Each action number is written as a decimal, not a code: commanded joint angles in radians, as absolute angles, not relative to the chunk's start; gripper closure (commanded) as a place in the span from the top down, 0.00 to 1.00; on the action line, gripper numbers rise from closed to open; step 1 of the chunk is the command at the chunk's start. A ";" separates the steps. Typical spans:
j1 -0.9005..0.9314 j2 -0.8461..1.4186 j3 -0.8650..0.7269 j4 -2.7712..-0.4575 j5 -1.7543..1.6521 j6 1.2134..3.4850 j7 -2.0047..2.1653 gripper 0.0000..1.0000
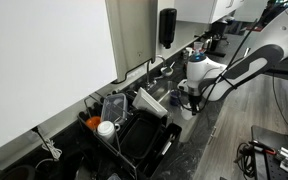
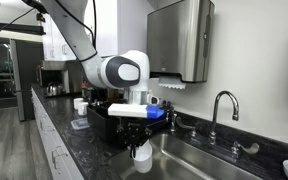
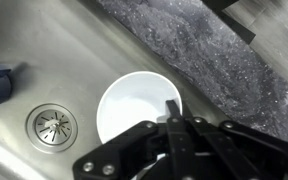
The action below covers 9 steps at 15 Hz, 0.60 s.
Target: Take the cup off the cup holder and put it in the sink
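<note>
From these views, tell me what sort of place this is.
Probably a shared office or lab kitchenette: a steel sink with a faucet, a wall-mounted towel dispenser, and a dark stone counter. The gripper holds a cup over the sink.

White rounded arm (image 2: 119, 72); black hand (image 3: 172, 114)

Empty white cup (image 3: 134, 105), upright, above the steel sink (image 3: 54, 50)

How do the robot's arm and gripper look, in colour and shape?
The arm is white, with rounded, bulging joints and dark bands between its segments. A blue light glows at the wrist. The gripper is black; its linked fingers show round pivot holes in the wrist view.
</note>
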<state>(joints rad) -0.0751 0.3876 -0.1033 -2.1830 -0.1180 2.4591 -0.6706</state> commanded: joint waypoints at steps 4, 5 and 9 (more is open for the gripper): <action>-0.104 0.588 -0.091 -2.006 -0.212 2.479 -0.556 0.01; -0.112 0.615 -0.092 -1.976 -0.218 2.473 -0.550 0.01; -0.148 0.708 -0.093 -1.858 -0.218 2.442 -0.532 0.01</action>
